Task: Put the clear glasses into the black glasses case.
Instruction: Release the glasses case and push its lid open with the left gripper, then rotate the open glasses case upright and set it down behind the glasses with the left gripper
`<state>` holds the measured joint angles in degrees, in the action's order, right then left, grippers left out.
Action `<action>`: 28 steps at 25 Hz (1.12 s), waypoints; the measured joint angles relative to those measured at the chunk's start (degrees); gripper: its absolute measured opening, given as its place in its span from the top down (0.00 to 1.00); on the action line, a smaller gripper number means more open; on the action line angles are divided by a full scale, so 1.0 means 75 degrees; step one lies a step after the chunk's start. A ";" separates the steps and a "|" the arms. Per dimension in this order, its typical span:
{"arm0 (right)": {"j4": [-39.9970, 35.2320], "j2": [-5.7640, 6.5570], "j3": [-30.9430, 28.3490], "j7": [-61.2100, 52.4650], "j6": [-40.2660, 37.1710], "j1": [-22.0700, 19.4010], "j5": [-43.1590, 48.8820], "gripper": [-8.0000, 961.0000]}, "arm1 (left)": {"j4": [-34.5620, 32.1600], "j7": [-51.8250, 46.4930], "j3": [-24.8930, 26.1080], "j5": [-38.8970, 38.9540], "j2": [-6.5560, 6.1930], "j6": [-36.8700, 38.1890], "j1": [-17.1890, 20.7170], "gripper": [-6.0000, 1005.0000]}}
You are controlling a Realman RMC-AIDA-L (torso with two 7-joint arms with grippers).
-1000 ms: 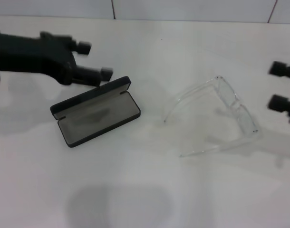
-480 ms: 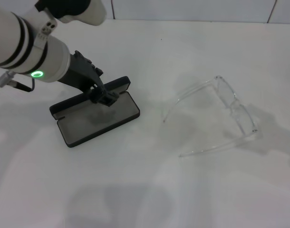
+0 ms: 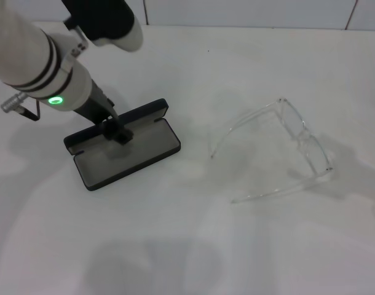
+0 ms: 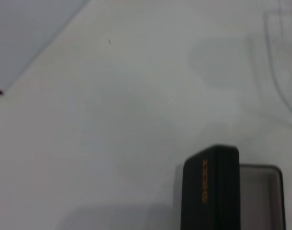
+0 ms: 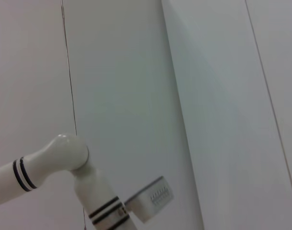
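Left pincer [image 3: 121, 134] at black glasses case [image 3: 129, 150] — grip unclear, orange lettering [image 4: 205, 180] wrist-only

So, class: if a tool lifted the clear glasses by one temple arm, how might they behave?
The clear glasses look thin and probably light, so the long unfolded arm may flex. Smooth plastic could slip. Resting with temples spread on the table, they might swing or tilt if lifted off-centre.

I see a plain white table [image 3: 193, 246] filling most of my view, with soft grey shadows near its front edge; pale wall panels [image 3: 249, 12] with thin dark seams run along its far edge
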<state>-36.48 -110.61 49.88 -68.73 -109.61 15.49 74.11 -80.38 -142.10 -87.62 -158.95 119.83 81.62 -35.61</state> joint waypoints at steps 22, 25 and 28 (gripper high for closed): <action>0.0003 -0.0054 -0.0050 0.0115 -0.0065 -0.0190 -0.0082 0.09 | 0.0428 -0.0341 -0.0457 -0.0263 0.0003 -0.0160 -0.0170 0.50; 0.0213 -0.0095 -0.0641 0.0230 -0.0519 -0.0255 -0.0087 0.09 | 0.0220 -0.0390 -0.0652 -0.0265 0.0001 -0.0126 -0.0093 0.64; 0.0619 -0.0104 -0.1336 0.0498 -0.1094 -0.0262 -0.0093 0.09 | -0.0261 -0.0403 -0.0826 -0.0262 0.0011 -0.0058 0.0136 0.75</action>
<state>-31.83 -111.39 39.86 -64.99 -117.81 13.52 73.41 -82.34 -145.12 -93.82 -160.92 119.92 81.19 -34.59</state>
